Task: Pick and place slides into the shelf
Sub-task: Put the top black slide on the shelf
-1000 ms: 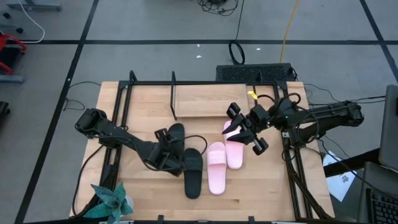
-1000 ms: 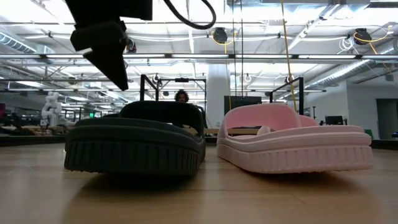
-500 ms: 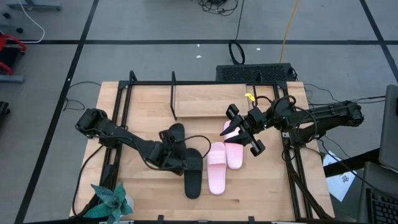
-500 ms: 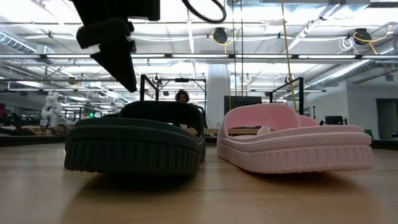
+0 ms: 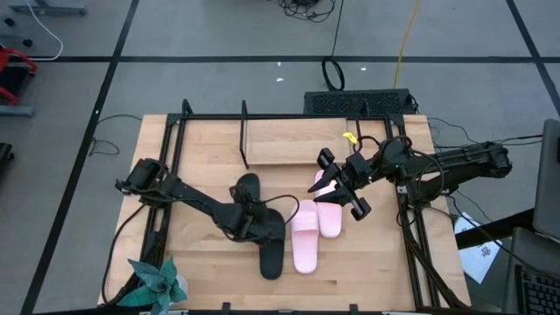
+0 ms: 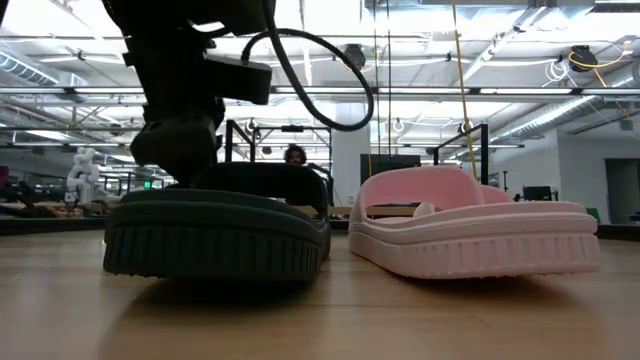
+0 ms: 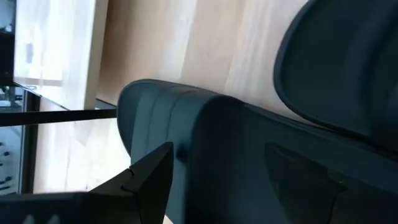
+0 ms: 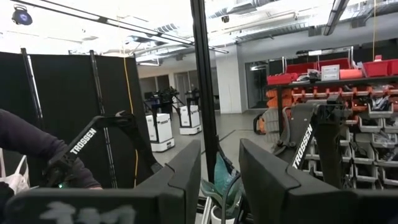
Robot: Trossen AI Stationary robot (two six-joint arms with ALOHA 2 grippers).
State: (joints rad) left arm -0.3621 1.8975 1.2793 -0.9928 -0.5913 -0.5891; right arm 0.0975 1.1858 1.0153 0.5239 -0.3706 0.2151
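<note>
Two black slides lie at the table's middle: the near one (image 5: 271, 249) (image 6: 215, 235) and a far one (image 5: 248, 186), partly under my left arm. Two pink slides (image 5: 304, 238) (image 5: 330, 217) (image 6: 470, 235) lie sole-down to their right. The light-wood shelf (image 5: 284, 140) stands at the far edge. My left gripper (image 5: 252, 220) is open and low at the far black slide's strap (image 7: 261, 162). My right gripper (image 5: 339, 186) (image 8: 217, 180) is open, hovering above the far pink slide's far end and touching nothing. My left gripper comes at the far black slide's strap from the table's left, slanting down. One finger (image 7: 149, 177) lies right beside the strap's edge (image 7: 186, 149); the other finger shows in front of the strap. Whether the fingers touch the strap, I cannot tell. The slide rests flat on the table.
A potted plant (image 5: 157, 284) stands at the near left corner. Black metal rails (image 5: 166, 166) (image 5: 411, 236) run along both sides of the table. A person's sleeve (image 8: 25, 149) shows in the room beyond.
My left gripper has moved toward the table's right and come down from above the black slides to the far black slide's strap. The slides have stayed where they were.
</note>
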